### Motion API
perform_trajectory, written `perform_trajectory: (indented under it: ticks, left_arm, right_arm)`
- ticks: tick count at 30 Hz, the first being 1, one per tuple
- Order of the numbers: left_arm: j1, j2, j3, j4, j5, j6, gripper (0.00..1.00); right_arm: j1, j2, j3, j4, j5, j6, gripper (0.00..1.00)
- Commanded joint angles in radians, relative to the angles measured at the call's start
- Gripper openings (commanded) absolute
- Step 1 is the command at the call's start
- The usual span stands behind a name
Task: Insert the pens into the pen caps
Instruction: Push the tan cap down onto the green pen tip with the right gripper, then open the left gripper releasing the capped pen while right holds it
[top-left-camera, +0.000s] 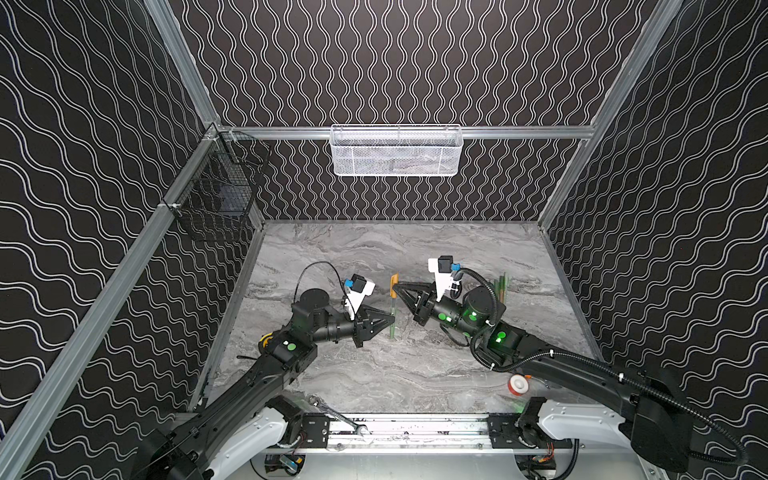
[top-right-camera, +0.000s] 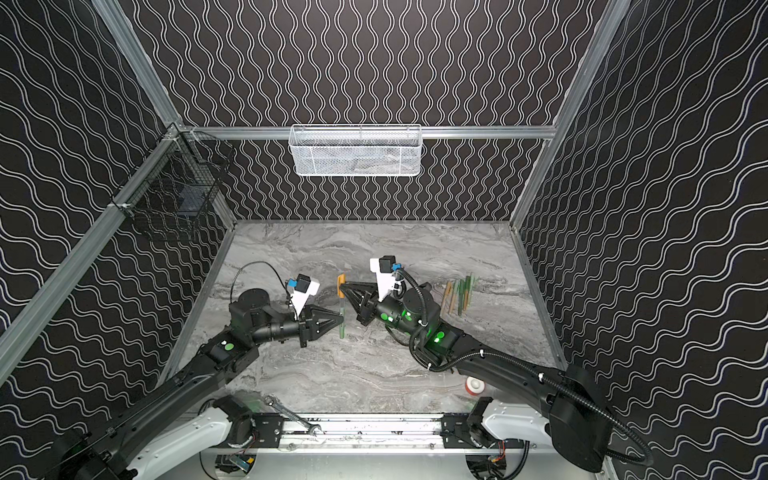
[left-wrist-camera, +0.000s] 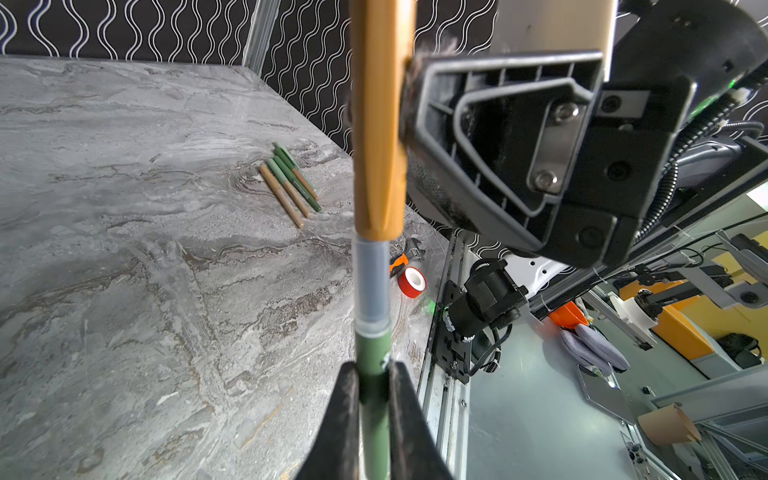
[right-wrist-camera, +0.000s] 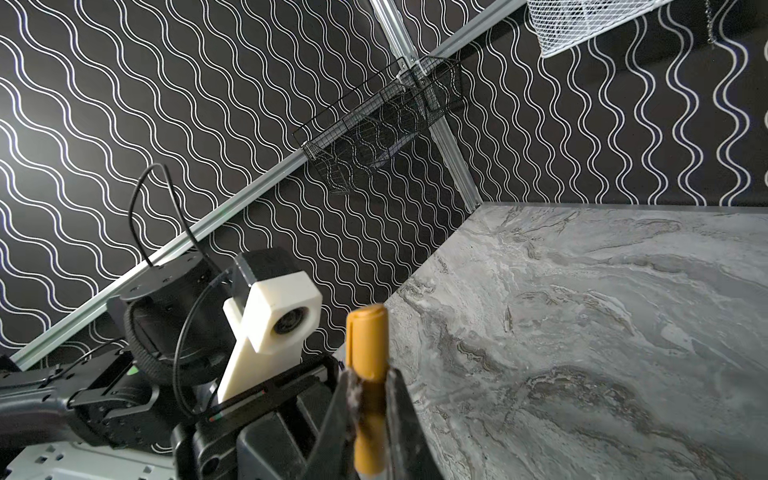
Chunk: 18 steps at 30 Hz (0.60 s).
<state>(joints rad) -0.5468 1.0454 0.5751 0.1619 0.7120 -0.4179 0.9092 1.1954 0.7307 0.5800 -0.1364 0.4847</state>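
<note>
L gripper (left-wrist-camera: 374, 370) is clamped on the slim green pen (left-wrist-camera: 373, 350), R gripper (right-wrist-camera: 370, 379) pinches the stubby tan-orange cap (right-wrist-camera: 367, 332). Pen's grey front end enters cap mouth, both off the table, well apart from the red-and-white tape roll (top-left-camera: 518, 385), toward back wall.

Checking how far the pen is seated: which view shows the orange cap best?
The left wrist view: the orange cap is large, its mouth over the grey neck of the green pen. The right wrist view shows its closed end in the right gripper; both top views show it tiny.
</note>
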Motion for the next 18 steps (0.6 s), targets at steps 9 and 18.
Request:
perform_trajectory:
  ticks: [9, 18]
  left_arm:
    - [0.006, 0.012, 0.026, 0.212, -0.058, 0.005, 0.13]
    - [0.007, -0.002, 0.035, 0.185, -0.075, 0.025, 0.13]
  right_arm:
    - [0.017, 0.045, 0.041, -0.29, -0.094, -0.001, 0.11]
    - [0.018, 0.077, 0.055, -0.387, -0.05, 0.066, 0.11]
